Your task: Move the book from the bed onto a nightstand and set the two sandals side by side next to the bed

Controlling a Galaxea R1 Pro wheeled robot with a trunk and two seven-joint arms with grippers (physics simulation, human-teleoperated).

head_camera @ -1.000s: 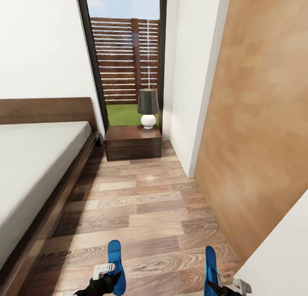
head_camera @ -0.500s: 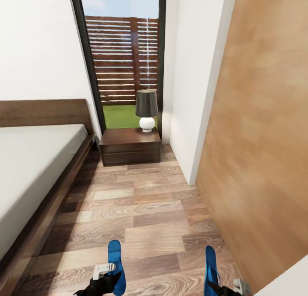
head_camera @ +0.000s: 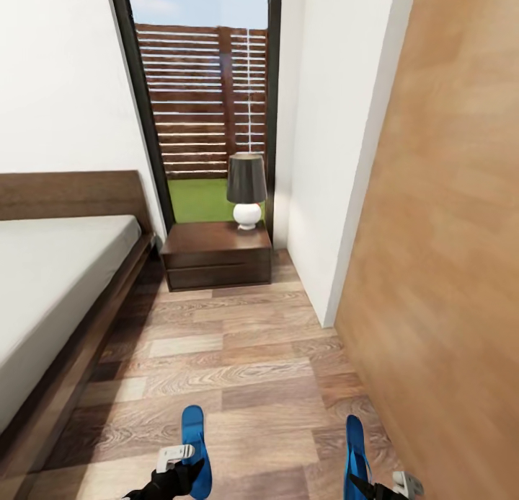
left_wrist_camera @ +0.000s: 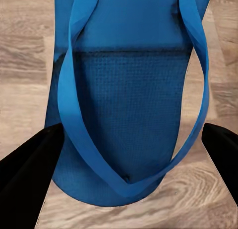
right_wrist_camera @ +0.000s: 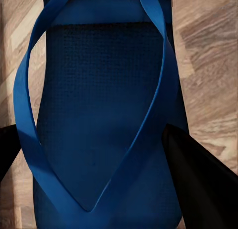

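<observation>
Here the bedroom floor is made of light wood planks, and it runs between the bed on the left and a big brown wooden door on the right. The bed has a plain off-white mattress on a dark brown frame, with a brown headboard against the white wall. Past the foot of the view, a tall window shows a wooden fence, green grass and blue sky. The nightstand sits just beside the head of the bed, under that window. A small lamp with a dark shade and a round white base stands on top of the nightstand. Down low in the head view, the left hand is pinching one blue sandal, with a finger on each side of it. The left wrist view shows this sandal from above, straps up, with the wood floor under it. The right hand is pinching the other sandal, which looks turned on its edge. In the right wrist view that sandal is close up, with dark fingers on both sides. The two sandals are well apart from each other.
</observation>
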